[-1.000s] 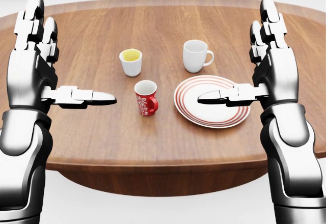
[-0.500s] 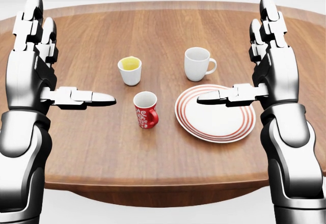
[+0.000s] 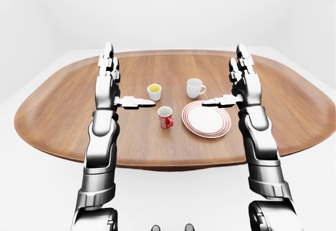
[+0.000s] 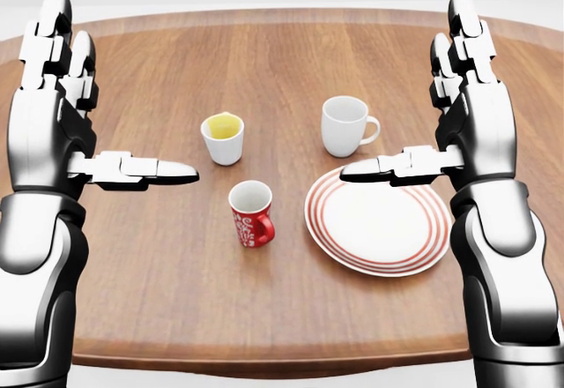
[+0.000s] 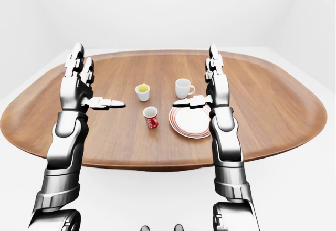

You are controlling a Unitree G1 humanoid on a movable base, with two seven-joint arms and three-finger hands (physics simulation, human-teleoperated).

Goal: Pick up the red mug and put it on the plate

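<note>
The red mug (image 4: 250, 214) stands upright on the wooden table (image 4: 176, 264), its handle turned toward the plate (image 4: 379, 220), which lies just beside it on the right in the head view, a narrow strip of bare wood between them. The plate is white with red rings and holds nothing. Above the mug in that view, a little to the left, sits a small white cup (image 4: 223, 137) with yellow inside; above the mug and to the right, past the plate's upper edge, stands a white mug (image 4: 345, 125) with its handle pointing right.

Both hands are raised over the table, palms facing each other, with the mug between and below them. The left hand (image 4: 53, 115) is spread wide, two fingers pointing up and the thumb (image 4: 145, 170) stretched level toward the mug; its tip stops well to the left of the mug and slightly above it in the view, touching nothing. The right hand (image 4: 476, 110) is likewise wide open and empty, its thumb (image 4: 388, 167) reaching left across the plate's upper rim, its tip to the right of the mug. Neither hand touches the mug, the plate or the table
</note>
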